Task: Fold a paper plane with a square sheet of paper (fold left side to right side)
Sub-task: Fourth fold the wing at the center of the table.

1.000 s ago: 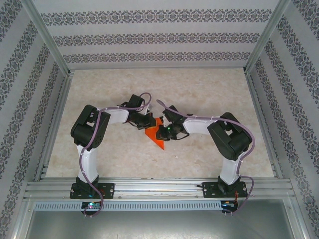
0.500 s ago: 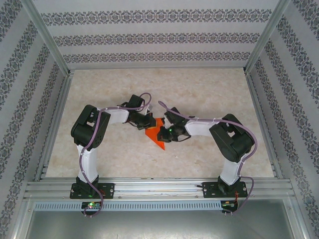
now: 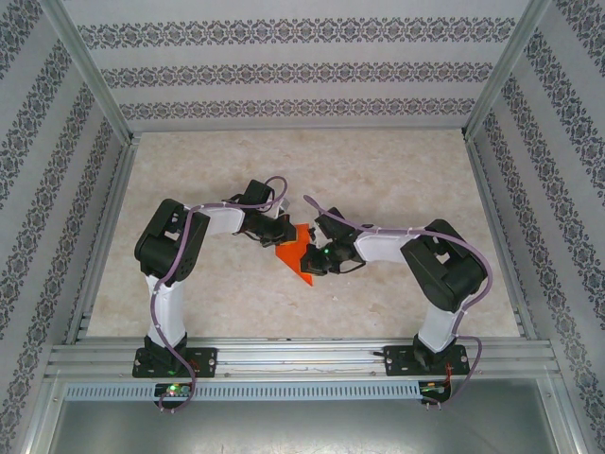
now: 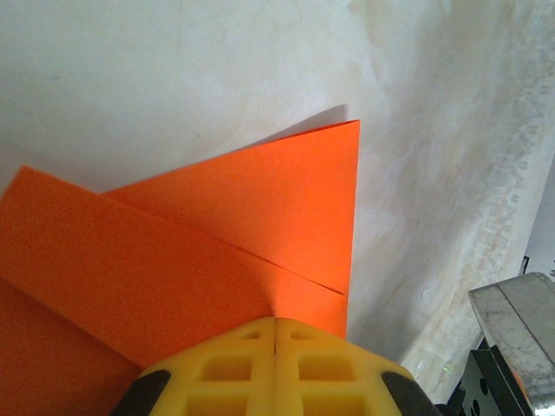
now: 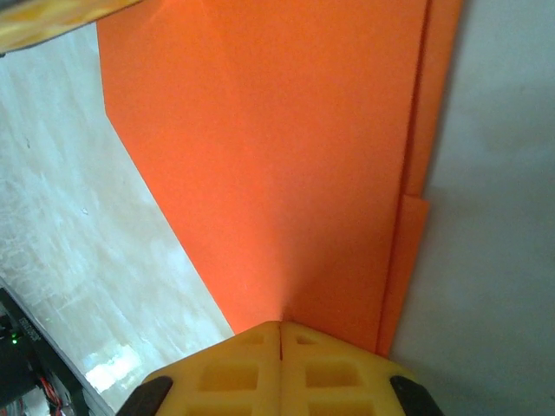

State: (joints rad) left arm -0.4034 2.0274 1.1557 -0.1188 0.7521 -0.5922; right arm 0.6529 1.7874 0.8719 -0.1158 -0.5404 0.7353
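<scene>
While the orange paper sheet (image 3: 295, 253) is lying partly folded at the middle of the pale marbled counter (image 3: 378, 180) in the top view, both arms are reaching inward to it from either side. The left end effector (image 3: 280, 235) is sitting at the paper's upper left edge, and the right end effector (image 3: 318, 257) is sitting at its right edge, with the sheet's sharp tip pointing toward the lower centre of the frame.

In the left wrist view, the yellow fingers of the left end effector (image 4: 275, 334) are pressing together at the bottom centre, clenched on the sheet (image 4: 217, 234). Overlapping layers are spreading up and left from there, and one pointed corner is rising toward the upper right over the counter (image 4: 173, 69), casting a thin shadow.

In the right wrist view, the right end effector (image 5: 280, 334) is likewise clenched on the sheet (image 5: 286, 156) at the bottom centre. The broad orange face is running up to the top edge, and narrower layers are stepping out along its right side against the counter (image 5: 494, 217).
</scene>
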